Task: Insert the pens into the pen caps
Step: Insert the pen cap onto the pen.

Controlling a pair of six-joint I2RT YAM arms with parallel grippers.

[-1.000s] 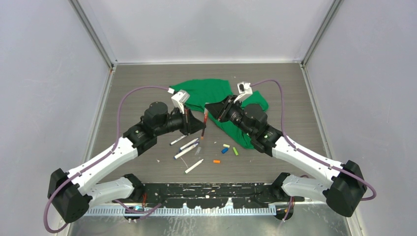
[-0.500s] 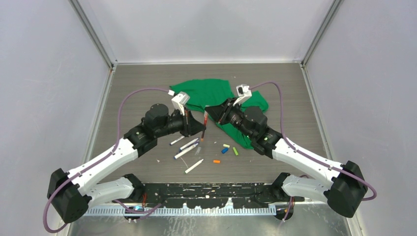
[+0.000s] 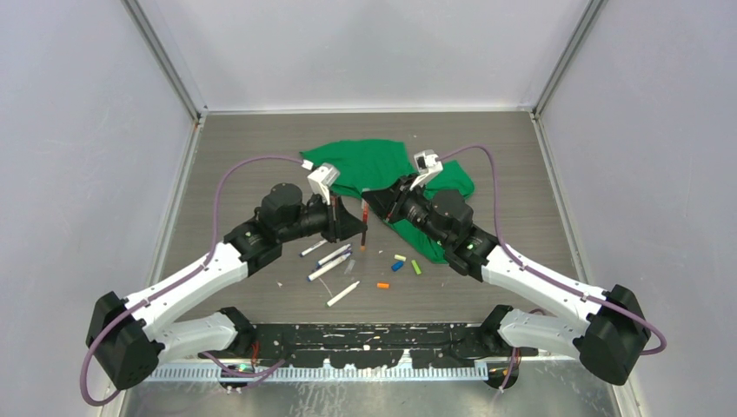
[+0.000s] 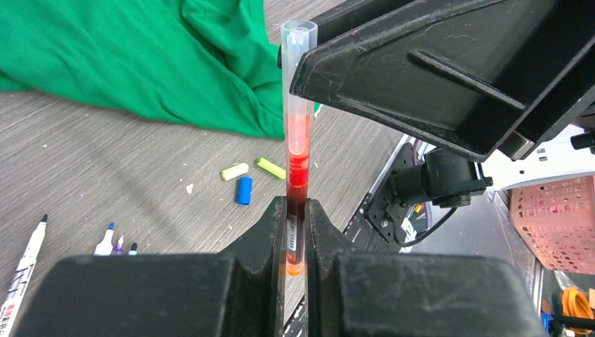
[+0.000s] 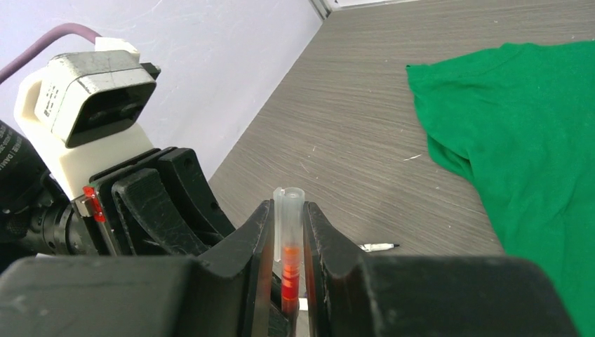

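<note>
Above the grey wooden desk (image 4: 105, 175), the slim red-inked plastic pen (image 4: 297, 165) is pinched low by the left arm's fingers (image 4: 270, 235); the right arm's fingers (image 5: 326, 239) squeeze its clear plastic cap (image 5: 288, 200). Light, stiff, slippery, I'd guess: grip near the joint.

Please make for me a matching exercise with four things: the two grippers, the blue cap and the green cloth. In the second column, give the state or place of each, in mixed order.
Column A
1. left gripper
2. right gripper
3. blue cap
4. green cloth

Column B
a. lies loose on the table
b. jaws shut on the clear cap
c. crumpled on the far half of the table
d. jaws shut on the red pen

Pairs: 1-d, 2-b, 3-a, 4-c
</note>
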